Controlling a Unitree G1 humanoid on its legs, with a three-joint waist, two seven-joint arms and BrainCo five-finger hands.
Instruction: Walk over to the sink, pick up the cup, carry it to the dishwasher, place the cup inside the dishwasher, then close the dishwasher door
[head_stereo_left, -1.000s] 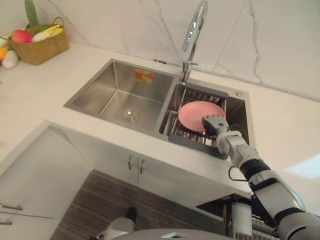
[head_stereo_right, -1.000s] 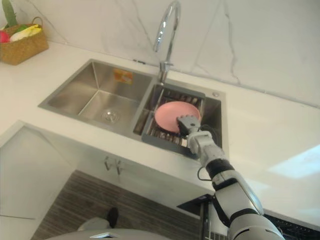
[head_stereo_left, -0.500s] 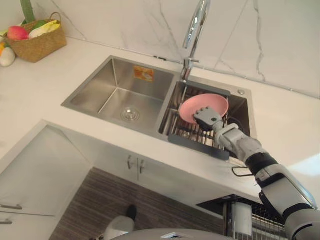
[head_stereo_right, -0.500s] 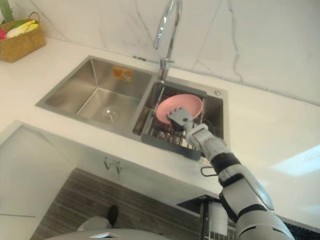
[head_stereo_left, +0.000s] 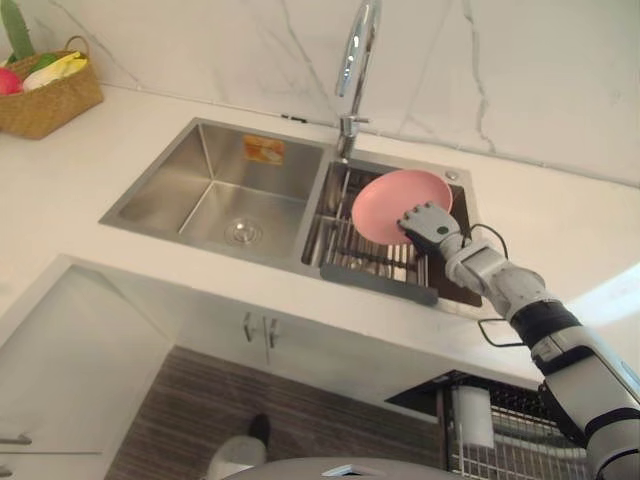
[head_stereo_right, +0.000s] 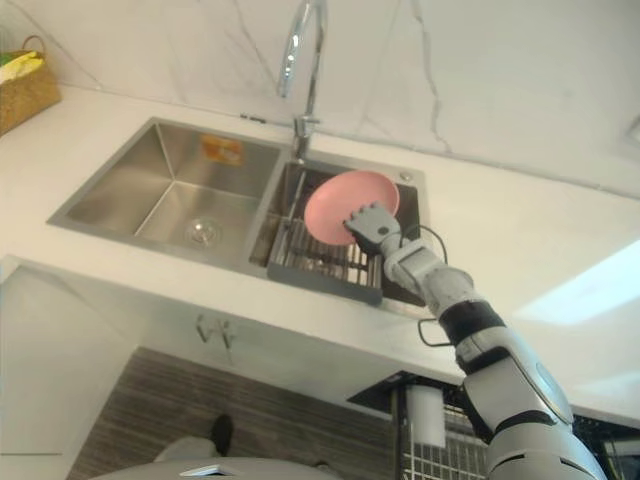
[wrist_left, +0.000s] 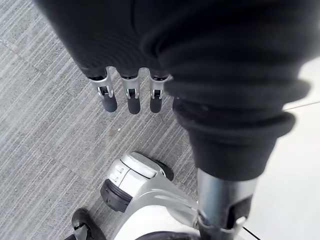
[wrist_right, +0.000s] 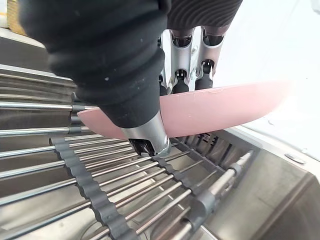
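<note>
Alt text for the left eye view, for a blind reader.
The robot's right hand grips a tilted pink plate over the wire rack in a double steel sink. A faucet stands behind, and a fruit basket sits far left.

The right arm (head_stereo_left: 560, 345) reaches from the near right toward the far left, elbow slightly bent and wrist in line with the forearm. The right hand (head_stereo_left: 425, 222) pinches the rim of a pink plate (head_stereo_left: 385, 200), with fingers (wrist_right: 181, 80) on one face and thumb on the other. The left hand (wrist_left: 129, 97) hangs low, its fingers straight and relaxed, holding nothing.
</note>
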